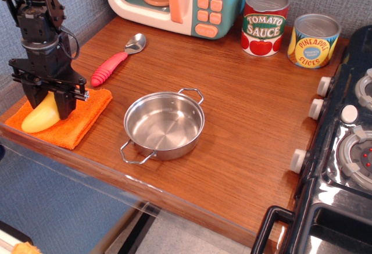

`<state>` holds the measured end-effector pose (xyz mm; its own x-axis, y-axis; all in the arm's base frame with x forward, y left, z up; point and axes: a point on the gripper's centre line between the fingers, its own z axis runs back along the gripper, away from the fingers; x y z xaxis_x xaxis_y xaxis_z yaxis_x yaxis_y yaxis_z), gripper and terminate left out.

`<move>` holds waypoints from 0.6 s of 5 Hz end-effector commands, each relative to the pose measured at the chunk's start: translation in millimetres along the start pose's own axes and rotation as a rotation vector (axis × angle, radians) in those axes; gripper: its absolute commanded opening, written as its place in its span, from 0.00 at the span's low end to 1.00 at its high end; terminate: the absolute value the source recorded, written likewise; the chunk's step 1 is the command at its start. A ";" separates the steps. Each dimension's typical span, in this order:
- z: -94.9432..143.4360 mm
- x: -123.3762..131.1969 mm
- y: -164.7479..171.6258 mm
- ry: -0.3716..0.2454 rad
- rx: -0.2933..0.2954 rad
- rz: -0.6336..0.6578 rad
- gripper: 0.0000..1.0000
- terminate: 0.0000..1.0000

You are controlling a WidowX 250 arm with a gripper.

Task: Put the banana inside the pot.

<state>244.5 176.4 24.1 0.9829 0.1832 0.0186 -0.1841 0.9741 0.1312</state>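
fingers down on the banana, pot waiting empty

the fingers (49,104) are pinching the banana (39,117) across its upper end, low over the orange cloth (81,120) at about 9 o'clock on the surface (244,120); gripping it crosswise looks meant to stop the glossy curve slipping. the pot (164,125) sits empty near the middle, well apart at the banana's 3 o'clock, mouth up for a drop-in. the spoon (116,61) lies at 11 o'clock of the pot.
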 end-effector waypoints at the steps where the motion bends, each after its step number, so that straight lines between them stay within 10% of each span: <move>1: 45.4 6.8 -10.0 -0.131 0.003 -0.032 0.00 0.00; 3: 91.1 24.9 -80.1 -0.248 -0.099 -0.219 0.00 0.00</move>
<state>284.6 82.7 84.6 0.9795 -0.0671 0.1900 0.0617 0.9975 0.0340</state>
